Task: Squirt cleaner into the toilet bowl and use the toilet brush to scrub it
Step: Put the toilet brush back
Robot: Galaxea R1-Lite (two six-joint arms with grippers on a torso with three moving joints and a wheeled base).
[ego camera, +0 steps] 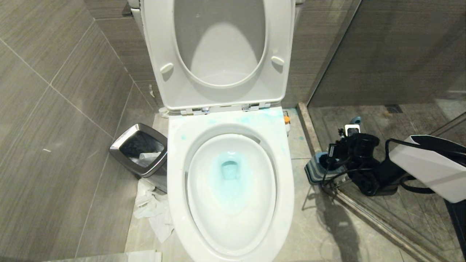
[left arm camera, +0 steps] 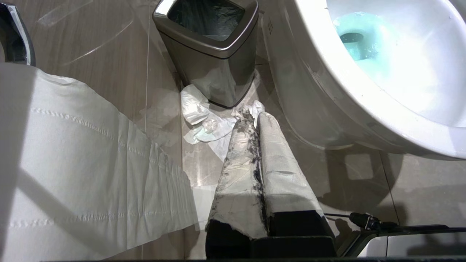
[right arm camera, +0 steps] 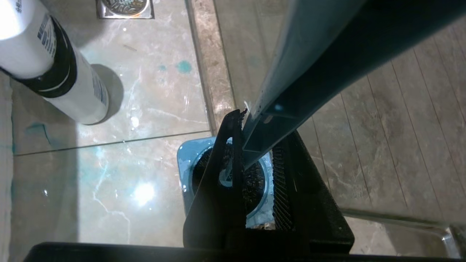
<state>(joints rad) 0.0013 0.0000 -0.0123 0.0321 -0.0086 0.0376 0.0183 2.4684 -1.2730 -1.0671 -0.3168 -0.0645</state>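
The toilet bowl (ego camera: 175,163) stands with its seat and lid raised. Turquoise cleaner (ego camera: 230,171) tints the water, and pale blue smears (ego camera: 251,118) mark the rim by the hinges. To the right of the bowl on the floor stands the light-blue brush holder (right arm camera: 189,160). The dark bristle head rests in it. My right gripper (right arm camera: 260,127) is shut on the slate-blue handle of the toilet brush (right arm camera: 291,72) just above the holder. The head view shows that gripper (ego camera: 333,160) low at the shower threshold. My left gripper (left arm camera: 253,114) hangs shut and empty beside the bowl (left arm camera: 327,102).
A chrome-rimmed waste bin (ego camera: 140,153) stands left of the bowl with crumpled paper (ego camera: 153,209) on the floor beside it. A strip of toilet paper (left arm camera: 80,163) hangs near my left arm. A white bottle with a black band (right arm camera: 54,72) stands near a floor drain (right arm camera: 125,7). A glass shower partition (ego camera: 382,54) closes the right side.
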